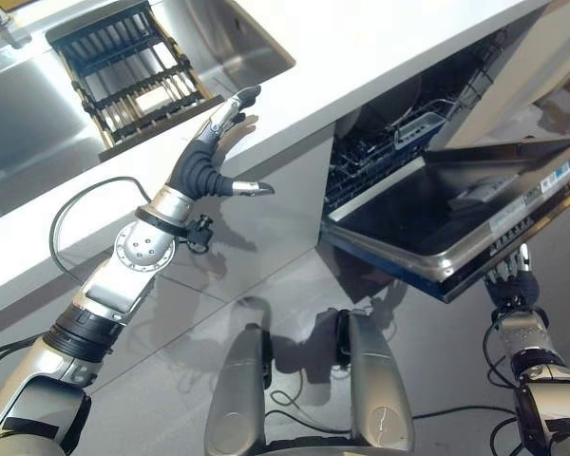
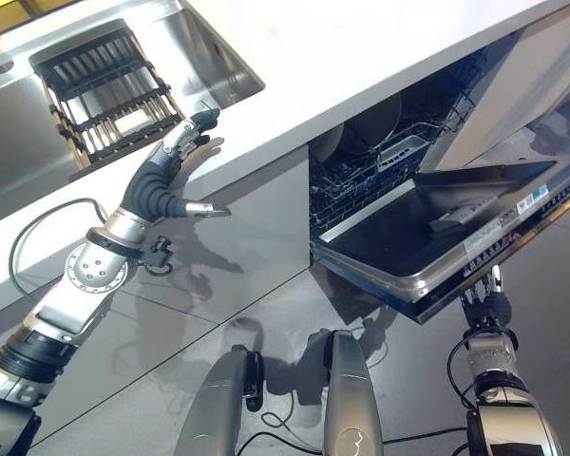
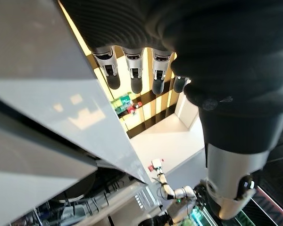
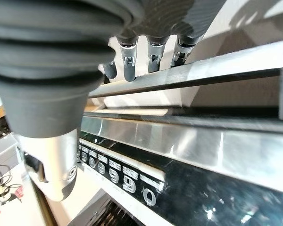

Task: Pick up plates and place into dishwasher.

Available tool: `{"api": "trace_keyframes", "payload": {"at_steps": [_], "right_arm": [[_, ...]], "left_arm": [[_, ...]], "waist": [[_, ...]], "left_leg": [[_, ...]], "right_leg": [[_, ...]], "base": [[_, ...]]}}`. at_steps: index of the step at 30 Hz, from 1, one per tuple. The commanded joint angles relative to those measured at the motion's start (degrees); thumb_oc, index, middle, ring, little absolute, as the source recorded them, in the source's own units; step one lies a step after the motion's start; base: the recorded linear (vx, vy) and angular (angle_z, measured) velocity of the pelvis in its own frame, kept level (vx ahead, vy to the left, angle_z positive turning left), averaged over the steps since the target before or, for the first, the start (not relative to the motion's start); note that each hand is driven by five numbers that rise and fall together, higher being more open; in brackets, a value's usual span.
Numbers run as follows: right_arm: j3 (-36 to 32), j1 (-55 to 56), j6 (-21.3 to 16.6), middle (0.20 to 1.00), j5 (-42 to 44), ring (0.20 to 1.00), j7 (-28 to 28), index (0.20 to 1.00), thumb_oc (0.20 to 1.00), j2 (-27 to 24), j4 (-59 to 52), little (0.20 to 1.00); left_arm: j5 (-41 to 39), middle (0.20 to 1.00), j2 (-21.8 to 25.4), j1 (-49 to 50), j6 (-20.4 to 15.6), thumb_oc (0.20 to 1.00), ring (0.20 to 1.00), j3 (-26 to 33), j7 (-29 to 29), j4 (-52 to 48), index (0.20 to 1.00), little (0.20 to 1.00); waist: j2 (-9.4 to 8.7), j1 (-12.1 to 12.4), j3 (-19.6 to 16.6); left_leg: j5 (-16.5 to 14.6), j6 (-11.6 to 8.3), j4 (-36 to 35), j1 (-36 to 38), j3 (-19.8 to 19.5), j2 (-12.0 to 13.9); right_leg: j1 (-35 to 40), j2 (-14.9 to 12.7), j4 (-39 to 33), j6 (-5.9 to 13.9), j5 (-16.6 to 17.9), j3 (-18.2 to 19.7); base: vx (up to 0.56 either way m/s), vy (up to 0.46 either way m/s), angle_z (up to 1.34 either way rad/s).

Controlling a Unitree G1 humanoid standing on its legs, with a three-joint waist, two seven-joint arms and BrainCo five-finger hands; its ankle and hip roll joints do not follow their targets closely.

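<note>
The dishwasher door (image 1: 427,218) hangs partly lowered below the white counter (image 1: 361,47). Inside it, the wire rack (image 1: 380,152) carries a dark round plate (image 2: 370,119) standing on edge. My left hand (image 1: 204,166) is raised at the counter's front edge, beside the black dish rack (image 1: 133,71) in the sink. Its fingers (image 3: 132,70) are straight, the thumb sticks out, and it holds nothing. My right hand (image 1: 515,285) reaches up under the door's front edge, with straight fingers (image 4: 151,52) against the door's rim just above the control panel (image 4: 122,176).
The steel sink (image 1: 19,123) lies at the far left, with the dish rack across it. The lowered door juts out over the grey tiled floor (image 1: 266,275) at the right. Grey cabinet fronts (image 2: 247,218) run under the counter.
</note>
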Motion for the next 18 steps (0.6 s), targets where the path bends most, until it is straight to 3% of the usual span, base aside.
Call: {"api": "trace_keyframes", "payload": {"at_steps": [1, 10, 18], "right_arm": [[7.37, -19.34, 0.44, 1.000, -0.55, 1.000, 10.46, 1.000, 1.000, 1.85, -15.33, 1.000], [8.51, -27.80, 1.60, 1.000, -1.94, 1.000, 6.77, 1.000, 1.000, -3.19, -13.81, 1.000], [8.37, -28.74, 4.47, 1.000, -5.00, 1.000, 5.67, 1.000, 1.000, -5.19, -7.52, 1.000]], "left_arm": [[-2.67, 1.000, -2.14, -0.11, -3.56, 1.000, 1.000, 1.13, -1.01, -2.14, 1.000, 1.000], [-5.30, 1.000, 0.32, -2.44, -3.64, 1.000, 1.000, -0.32, -2.56, -1.13, 1.000, 1.000], [-6.37, 1.000, 1.35, -2.53, -4.30, 1.000, 1.000, -0.88, -3.70, 0.94, 1.000, 1.000]], "waist": [[2.64, 4.70, -2.24], [2.30, 6.17, -3.31], [1.68, 7.07, -4.70]], "left_leg": [[-1.77, 6.70, 4.08, -1.49, 5.98, -2.80], [-2.00, 6.38, 5.57, -2.18, 4.68, -3.03], [-2.19, 6.36, 5.21, -0.96, 3.73, -3.05]], "right_leg": [[3.89, 1.22, 1.15, -4.56, -1.11, -2.89], [4.00, 0.46, 2.68, -4.62, -1.81, -3.69], [5.67, 0.15, 2.62, -4.89, -2.60, -4.26]], "base": [[0.00, -0.044, -0.17], [0.03, -0.039, -0.13], [0.05, -0.012, 0.36]]}}
